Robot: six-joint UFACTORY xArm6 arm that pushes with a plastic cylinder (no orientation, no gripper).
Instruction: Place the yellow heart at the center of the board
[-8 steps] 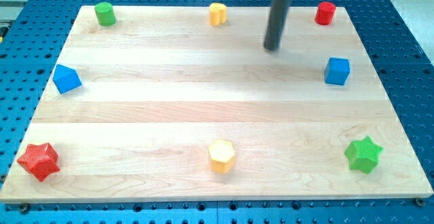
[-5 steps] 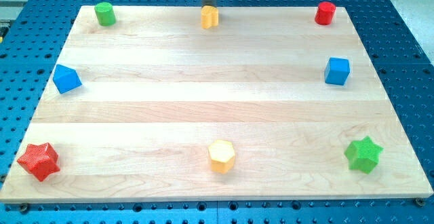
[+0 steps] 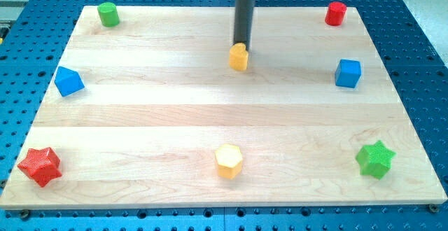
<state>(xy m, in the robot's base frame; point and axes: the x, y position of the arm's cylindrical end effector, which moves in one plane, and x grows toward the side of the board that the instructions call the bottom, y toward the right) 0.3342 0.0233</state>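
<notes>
My tip [image 3: 243, 47] touches the top side of the yellow heart [image 3: 239, 57], which sits above the middle of the board [image 3: 140, 119].

Taking the yellow heart as the landmark: the dark rod rises straight up from it toward the view's top, and my tip meets its upper edge; this end effector is a bare rod with nothing to open or close, clamped on nothing. The heart lies on the wooden board, toward the view's top of the board's centre and a little right. Far to its upper left stands the green cylinder [image 3: 108, 13]; far to its upper right, the red cylinder [image 3: 336, 12]. The blue cube [image 3: 348, 73] lies well to its right, the other blue block [image 3: 68, 81] well to its left. Well below it sits the yellow hexagon [image 3: 229, 161], with the red star [image 3: 39, 166] at lower left and the green star [image 3: 375, 158] at lower right. The board rests on the blue perforated bench [image 3: 420, 63].
</notes>
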